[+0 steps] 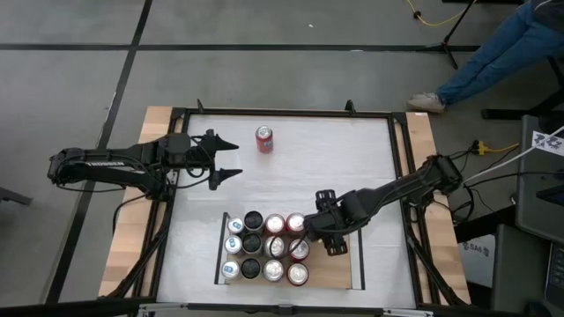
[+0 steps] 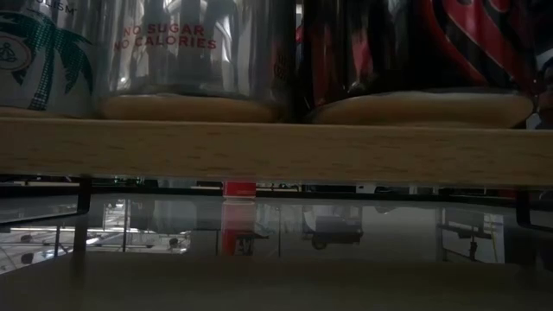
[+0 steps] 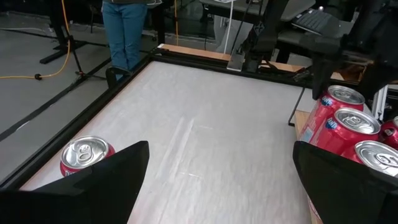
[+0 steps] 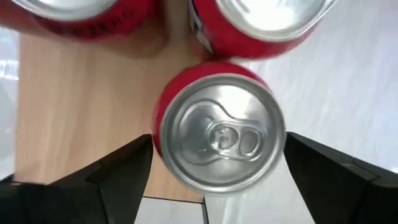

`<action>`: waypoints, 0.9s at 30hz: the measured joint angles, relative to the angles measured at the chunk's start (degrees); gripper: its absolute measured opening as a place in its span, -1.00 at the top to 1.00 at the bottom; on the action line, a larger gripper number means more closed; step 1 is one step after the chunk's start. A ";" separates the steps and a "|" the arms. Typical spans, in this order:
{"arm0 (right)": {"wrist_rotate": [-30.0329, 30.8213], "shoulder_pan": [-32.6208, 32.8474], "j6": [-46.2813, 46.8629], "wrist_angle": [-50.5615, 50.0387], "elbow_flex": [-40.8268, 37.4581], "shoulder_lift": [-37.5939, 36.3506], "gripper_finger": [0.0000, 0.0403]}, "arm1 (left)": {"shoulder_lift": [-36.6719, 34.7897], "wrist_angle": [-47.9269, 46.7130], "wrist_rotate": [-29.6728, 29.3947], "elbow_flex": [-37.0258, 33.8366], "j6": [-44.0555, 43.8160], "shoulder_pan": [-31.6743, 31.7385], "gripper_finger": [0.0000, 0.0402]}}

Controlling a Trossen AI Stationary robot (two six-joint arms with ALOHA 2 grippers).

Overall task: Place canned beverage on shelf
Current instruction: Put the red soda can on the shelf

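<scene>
Tabletop point(image 1: 352, 167): a white surface in a black frame is seen from above; both arms and all cans are carried on it.
Shelf point(image 1: 335, 275): the light-wood panel with black end rails is located at 6 o'clock on the tabletop; its 3 o'clock end is bare wood.
Left arm: it is extended from 9 o'clock toward the table centre.
Right arm: it is extended from 3 o'clock down toward the shelf.
Can group point(image 1: 253, 246): cans are stood upright in rows on the 9 o'clock half of the shelf; silver, black and red tops are visible.
Left gripper point(image 1: 226, 158): it is held over bare tabletop at 10 o'clock; the fingers are spread wide and nothing is between them.
Right gripper point(image 1: 302, 241): it is positioned at the 3 o'clock edge of the can group; the fingers are spread to either side of a red can point(image 4: 217, 134), and contact with it cannot be confirmed.
Lone red can point(image 1: 264, 139): it is stood upright at 12 o'clock on the tabletop, well apart from the shelf and beside the left gripper.
</scene>
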 joint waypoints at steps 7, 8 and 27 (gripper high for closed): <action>1.12 0.00 -0.03 -5.25 6.59 -0.52 -0.73 | 0.02 0.27 0.00 0.00 -0.02 0.00 -0.94; 1.80 0.00 -0.04 -6.64 7.81 -0.52 -0.73 | 0.01 0.46 0.00 0.00 -0.04 -0.02 -0.94; 10.78 -8.45 -10.73 -8.15 12.72 -8.36 -0.73 | 15.36 21.00 -13.74 2.31 -7.19 4.19 -0.94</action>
